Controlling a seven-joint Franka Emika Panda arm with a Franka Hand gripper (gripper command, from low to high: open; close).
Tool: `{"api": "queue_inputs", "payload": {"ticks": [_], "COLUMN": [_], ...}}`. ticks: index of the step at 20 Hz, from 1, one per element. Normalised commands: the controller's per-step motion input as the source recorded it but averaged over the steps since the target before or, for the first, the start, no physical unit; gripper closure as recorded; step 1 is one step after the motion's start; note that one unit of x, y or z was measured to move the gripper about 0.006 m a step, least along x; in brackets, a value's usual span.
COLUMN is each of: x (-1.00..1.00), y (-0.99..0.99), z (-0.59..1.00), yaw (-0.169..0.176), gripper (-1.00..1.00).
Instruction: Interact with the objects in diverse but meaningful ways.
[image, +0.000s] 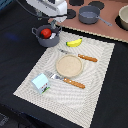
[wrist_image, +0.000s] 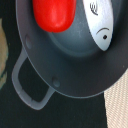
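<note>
A grey two-handled pot (image: 47, 37) stands off the placement's far corner at the exterior view's left. A red tomato (image: 46, 33) lies inside it. The wrist view looks straight down into the pot (wrist_image: 60, 65), with the tomato (wrist_image: 52, 12) beside a silvery-white item with a dark curl mark (wrist_image: 99, 25). My gripper (image: 51, 20) hangs just above the pot; its fingers do not show clearly. A yellow banana (image: 74, 43) lies on the mat near the pot. A pale carton with a green mark (image: 41, 83) stands at the mat's near corner. No white-and-blue bottle is plainly seen.
A striped beige placemat (image: 95, 85) holds a round wooden plate (image: 68, 65), a wooden-handled knife (image: 87, 58) and fork (image: 74, 83). A grey saucepan (image: 90, 14) sits on a toy stove at the back. A bowl (image: 123, 19) is at the exterior view's right edge.
</note>
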Motion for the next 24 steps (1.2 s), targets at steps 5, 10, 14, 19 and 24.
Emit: {"api": "queue_inputs", "payload": {"ticks": [5,10,14,19,24], "x": [-0.05,-0.04,0.14,0.32,0.22], "y": [-0.25,-0.31,-0.2,-0.24,-0.13], "z": [0.0,0.0,0.0,0.0,-0.05], "yaw": [-0.273,-0.151,-0.021,-0.016,-0.024], "gripper": [-1.0,-1.0,-1.0,-1.0,-1.0]}}
